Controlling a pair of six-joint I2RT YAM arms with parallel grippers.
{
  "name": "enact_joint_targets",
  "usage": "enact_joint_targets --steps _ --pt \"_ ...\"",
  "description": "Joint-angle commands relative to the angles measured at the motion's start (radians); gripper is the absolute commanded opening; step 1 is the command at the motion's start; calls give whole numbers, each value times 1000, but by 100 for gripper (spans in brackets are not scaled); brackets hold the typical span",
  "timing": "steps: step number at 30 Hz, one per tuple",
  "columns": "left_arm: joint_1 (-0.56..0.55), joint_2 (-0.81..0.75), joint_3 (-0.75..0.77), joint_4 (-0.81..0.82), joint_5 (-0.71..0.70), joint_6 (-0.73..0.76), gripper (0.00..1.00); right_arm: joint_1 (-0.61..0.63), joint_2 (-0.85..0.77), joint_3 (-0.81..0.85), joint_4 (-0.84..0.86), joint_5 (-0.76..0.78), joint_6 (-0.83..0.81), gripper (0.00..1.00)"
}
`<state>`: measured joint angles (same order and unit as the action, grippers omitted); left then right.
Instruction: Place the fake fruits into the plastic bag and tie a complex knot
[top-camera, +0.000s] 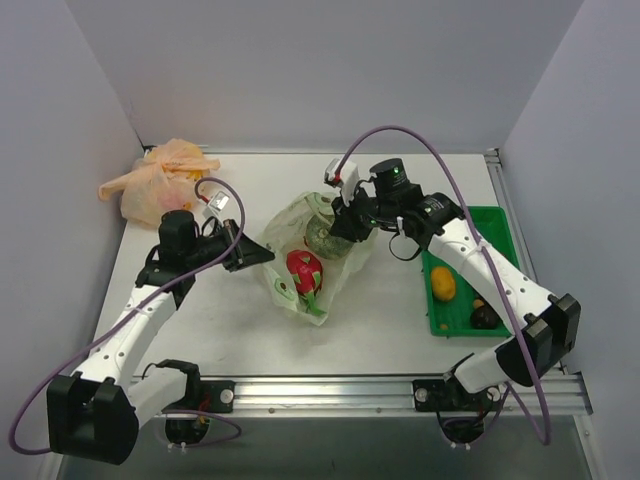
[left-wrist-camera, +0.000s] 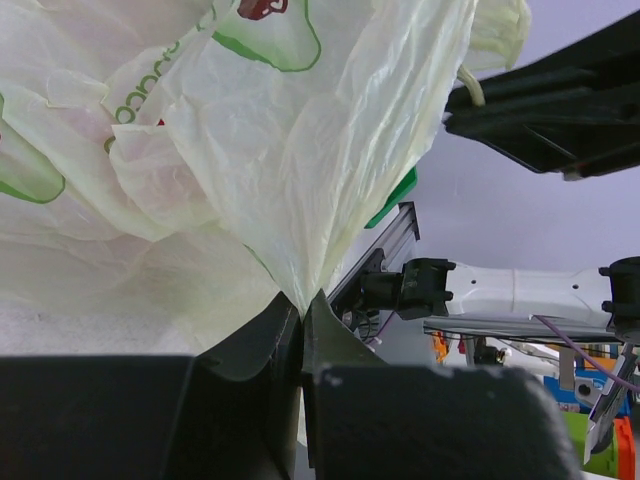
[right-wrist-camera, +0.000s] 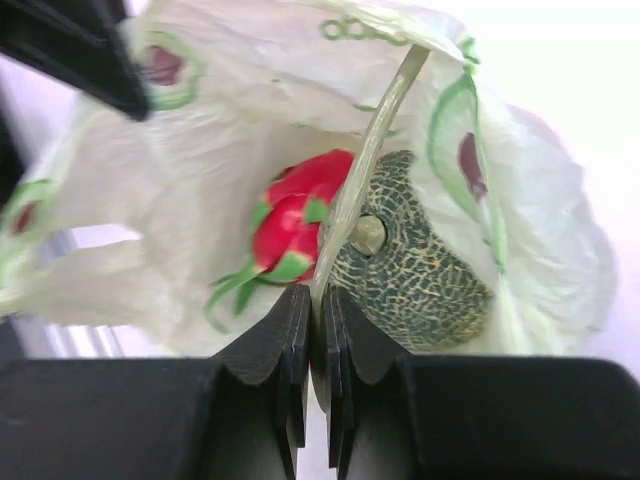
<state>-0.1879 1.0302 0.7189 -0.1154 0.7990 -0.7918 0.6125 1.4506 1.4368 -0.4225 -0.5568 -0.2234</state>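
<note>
the plastic bag (top-camera: 322, 262) lay crumpled near the middle of the table (top-camera: 230, 330), its mouth held apart by both arms. inside it sat the pink dragon fruit (top-camera: 304, 271) and, at about 1 o'clock from that, a dark green netted fruit (top-camera: 325, 236); the right wrist view showed the two touching, side by side, through the open mouth

the left gripper (top-camera: 264, 255) was at the bag's 9 o'clock edge, and in its own camera the jaws were pressed together on a pinch of the pale film. the right gripper (top-camera: 348, 224) was at the bag's 1 o'clock side, and its jaws were likewise clamped on a twisted strip of the bag, probably a handle

at 3 o'clock from the bag stood the green tray (top-camera: 500, 225), with an orange fruit (top-camera: 443, 285) and a dark fruit (top-camera: 485, 317) lying apart in it. a peach-orange bag (top-camera: 160, 180) lay at 10 o'clock, well apart, near the far corner

judging by this, loading was only partly done: two fruits were in, at least two waited in the tray, and whether more were hidden there could not be told. the handles were not tied, so the whole knot remained to do
</note>
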Motion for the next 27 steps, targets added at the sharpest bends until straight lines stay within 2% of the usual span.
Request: enact_joint_targets --steps 1,13,14,17,18,20,21,23,27 --pt "1 19 37 65 23 -4 11 1 -21 -61 217 146 -95 0" --pt "16 62 50 85 29 -17 11 6 128 -113 249 179 -234 0" --pt "19 68 50 83 31 -20 11 6 132 -116 240 178 -241 2" --pt "30 77 54 89 34 -29 11 7 142 -115 191 158 -257 34" --pt "30 77 56 94 32 -37 12 9 142 -108 179 149 -255 54" --pt "34 79 65 94 32 -37 12 12 119 -108 151 141 -240 66" --pt "36 79 68 94 28 -37 12 13 107 -108 143 140 -237 76" --pt "38 83 76 95 28 -37 12 21 65 -102 104 130 -229 80" --pt "38 84 79 94 29 -37 12 23 -31 -65 -7 81 -162 80"
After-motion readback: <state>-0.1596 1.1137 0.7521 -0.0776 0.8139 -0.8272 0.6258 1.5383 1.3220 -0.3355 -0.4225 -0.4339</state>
